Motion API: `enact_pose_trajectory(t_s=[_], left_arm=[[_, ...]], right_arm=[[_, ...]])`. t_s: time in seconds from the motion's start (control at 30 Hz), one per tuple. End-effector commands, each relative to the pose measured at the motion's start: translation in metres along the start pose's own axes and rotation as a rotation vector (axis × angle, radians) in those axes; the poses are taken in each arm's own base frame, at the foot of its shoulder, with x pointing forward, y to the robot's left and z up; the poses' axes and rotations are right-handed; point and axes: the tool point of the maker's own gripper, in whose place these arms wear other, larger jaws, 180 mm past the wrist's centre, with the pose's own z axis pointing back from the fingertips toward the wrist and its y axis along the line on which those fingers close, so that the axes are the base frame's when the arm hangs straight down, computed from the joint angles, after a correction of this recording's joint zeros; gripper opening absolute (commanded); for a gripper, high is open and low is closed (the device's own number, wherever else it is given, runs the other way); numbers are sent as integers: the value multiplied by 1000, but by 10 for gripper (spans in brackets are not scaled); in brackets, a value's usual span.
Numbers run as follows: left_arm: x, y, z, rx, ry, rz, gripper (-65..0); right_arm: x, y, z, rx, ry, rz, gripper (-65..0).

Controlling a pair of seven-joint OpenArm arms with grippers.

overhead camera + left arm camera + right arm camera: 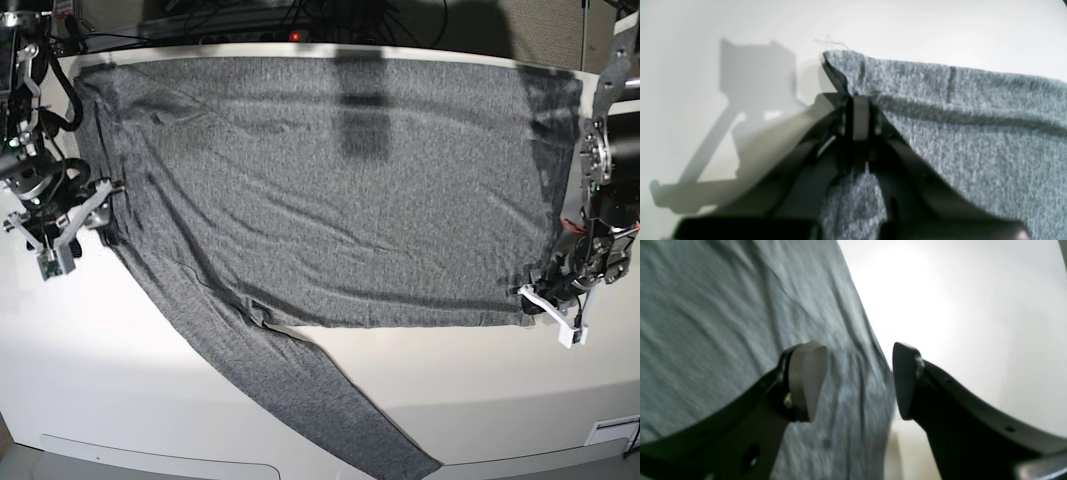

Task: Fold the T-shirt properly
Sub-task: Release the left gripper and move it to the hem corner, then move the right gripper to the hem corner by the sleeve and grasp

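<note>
Progress: I saw large heather-grey knit T-shirt (330,190) spread flat, unfolded | left gripper (858,100) clamped on its 4 o'clock corner | right gripper (858,380) gaped empty at 9 o'clock edge | folds all remained.

Bare table (150,400) lies open below the T-shirt (330,190); its sleeve (300,390) crosses that space diagonally.
</note>
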Motion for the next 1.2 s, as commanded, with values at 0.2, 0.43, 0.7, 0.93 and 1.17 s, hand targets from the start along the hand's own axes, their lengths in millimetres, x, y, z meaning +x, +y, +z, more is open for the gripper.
enact_pose_trajectory(t_s=[0.2, 0.43, 0.7, 0.93, 1.17], left_arm=[[15, 0, 2, -11, -35, 60, -650], [14, -1, 2, -13, -33, 71, -650], [8, 0, 2, -12, -24, 74, -650], [8, 0, 2, -11, -23, 73, -650], [8, 0, 2, -12, -24, 73, -650]], right_arm=[[45, -32, -38, -34, -68, -35, -307], [73, -27, -111, 36, 67, -29, -307], [81, -3, -172, 124, 257, -51, -307], [61, -7, -201, 39, 326, 40, -307], [41, 8, -210, 48, 333, 26, -307]])
